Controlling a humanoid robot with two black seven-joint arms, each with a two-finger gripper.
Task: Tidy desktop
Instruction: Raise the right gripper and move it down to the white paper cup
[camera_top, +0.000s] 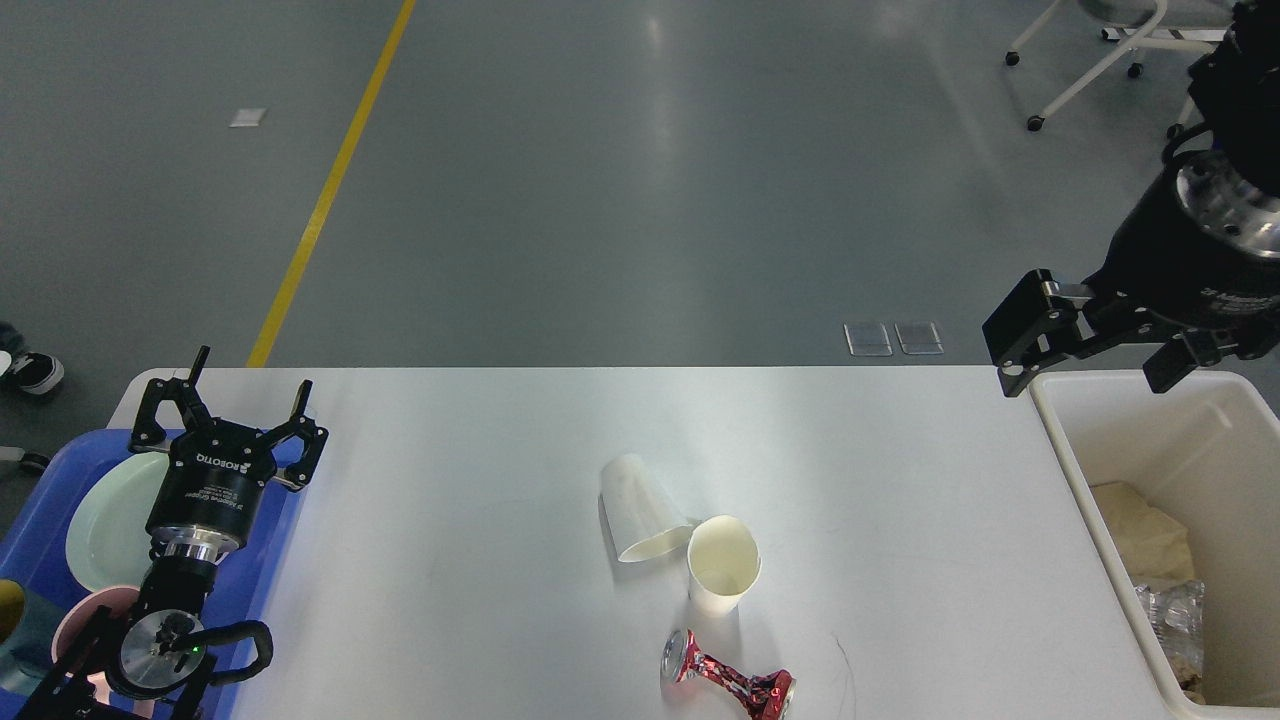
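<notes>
The white desktop (480, 450) fills the lower part of the head view. On it, right of centre, a white paper cup (640, 510) lies on its side. A second paper cup (722, 565) touches it, with its mouth towards me. A crushed red can (728, 680) lies near the front edge. My left gripper (250, 385) is open and empty over the far right edge of the blue tray (40, 520). My right gripper (1088, 375) is open and empty, held high over the left rim of the cream bin (1060, 430).
The blue tray holds a pale green plate (110, 520) and a pink cup (85, 615). The bin at the table's right end holds crumpled paper (1150, 540) and clear plastic (1175, 610). A white chair (1110, 60) stands on the floor far right.
</notes>
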